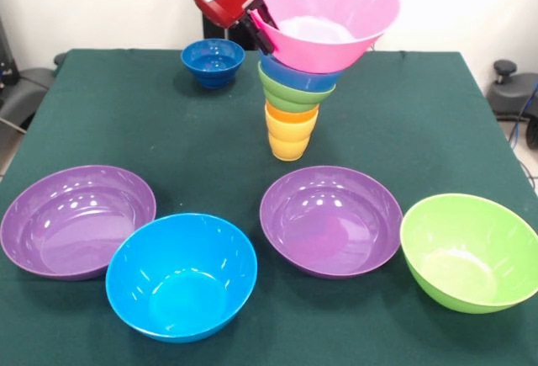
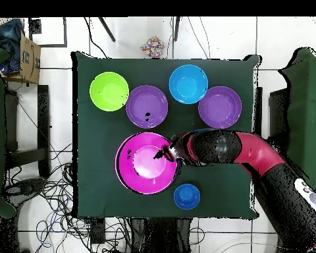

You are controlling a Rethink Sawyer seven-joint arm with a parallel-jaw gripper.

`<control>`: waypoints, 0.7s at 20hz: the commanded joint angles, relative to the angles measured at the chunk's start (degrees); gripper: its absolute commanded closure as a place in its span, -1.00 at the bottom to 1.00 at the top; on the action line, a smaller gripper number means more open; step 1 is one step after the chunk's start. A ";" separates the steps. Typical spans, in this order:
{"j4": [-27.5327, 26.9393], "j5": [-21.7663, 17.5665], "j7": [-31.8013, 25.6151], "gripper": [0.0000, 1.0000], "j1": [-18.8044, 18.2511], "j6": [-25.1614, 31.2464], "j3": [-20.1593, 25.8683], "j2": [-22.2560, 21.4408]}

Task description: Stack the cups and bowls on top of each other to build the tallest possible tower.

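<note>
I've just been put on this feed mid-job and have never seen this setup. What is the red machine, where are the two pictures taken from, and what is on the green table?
The red and black machine is a robot arm with a claw at its end. The front view looks across the table at the robot, so the arm comes in from the top. The overhead view looks straight down, with the arm coming in from the lower right, so sides are swapped between views.

On the green cloth stands a tower: orange and yellow cups at the base, then a small green bowl and a blue bowl. The claw grips the rim of a large pink bowl, which sits tilted on top.

Loose on the table lie two purple bowls, a large blue bowl, a large green bowl and a small dark blue bowl.
</note>
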 commanded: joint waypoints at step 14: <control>-1.68 1.77 0.72 1.00 2.64 4.52 0.40 -3.18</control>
